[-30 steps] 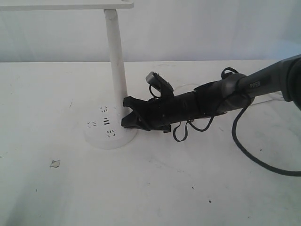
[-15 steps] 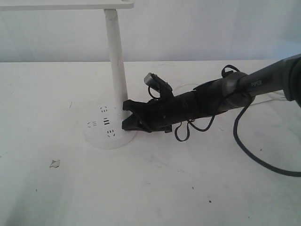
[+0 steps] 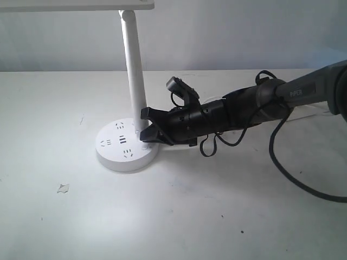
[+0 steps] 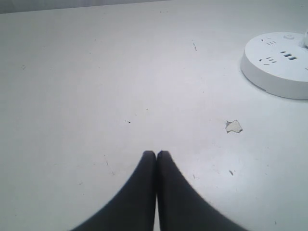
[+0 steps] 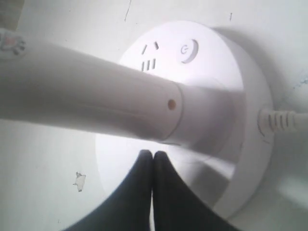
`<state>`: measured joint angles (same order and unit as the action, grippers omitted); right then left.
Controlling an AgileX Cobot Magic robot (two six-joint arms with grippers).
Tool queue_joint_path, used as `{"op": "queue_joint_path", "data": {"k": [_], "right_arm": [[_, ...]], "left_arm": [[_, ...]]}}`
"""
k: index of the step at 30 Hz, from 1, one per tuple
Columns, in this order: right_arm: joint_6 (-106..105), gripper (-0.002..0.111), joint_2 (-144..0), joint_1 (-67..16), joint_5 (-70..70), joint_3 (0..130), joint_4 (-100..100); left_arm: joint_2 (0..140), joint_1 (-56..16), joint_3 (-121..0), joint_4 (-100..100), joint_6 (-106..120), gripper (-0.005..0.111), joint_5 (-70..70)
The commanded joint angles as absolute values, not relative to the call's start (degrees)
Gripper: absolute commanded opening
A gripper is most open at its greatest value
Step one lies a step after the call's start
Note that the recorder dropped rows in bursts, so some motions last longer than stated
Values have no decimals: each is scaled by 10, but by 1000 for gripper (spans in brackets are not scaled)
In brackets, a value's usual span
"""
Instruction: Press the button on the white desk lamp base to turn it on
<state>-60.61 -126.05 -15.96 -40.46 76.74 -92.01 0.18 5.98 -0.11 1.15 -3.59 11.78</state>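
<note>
Shifting forward: closed right end effector now on round flat white plastic lamp base; slim white stem still slightly tilted; small round white button untouched, likely missed.

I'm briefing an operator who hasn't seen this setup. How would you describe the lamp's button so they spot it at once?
Start at the round white lamp base on the table, under its slim stem. On its flat top sits the button: a small flush white circle with a faint power symbol, unlike the dark socket slots nearby.
</note>
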Motion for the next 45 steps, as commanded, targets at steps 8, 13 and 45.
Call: {"op": "queue_joint_path", "data": {"k": [8, 13, 45], "right_arm": [[-614, 0, -1206, -154, -448, 772, -875], [-608, 0, -1132, -149, -448, 742, -807], [-435, 0, -535, -149, -472, 521, -520]], "left_arm": [[0, 55, 0, 9, -36, 0, 116], [0, 55, 0, 9, -36, 0, 116], [0, 55, 0, 9, -36, 0, 116]]}}
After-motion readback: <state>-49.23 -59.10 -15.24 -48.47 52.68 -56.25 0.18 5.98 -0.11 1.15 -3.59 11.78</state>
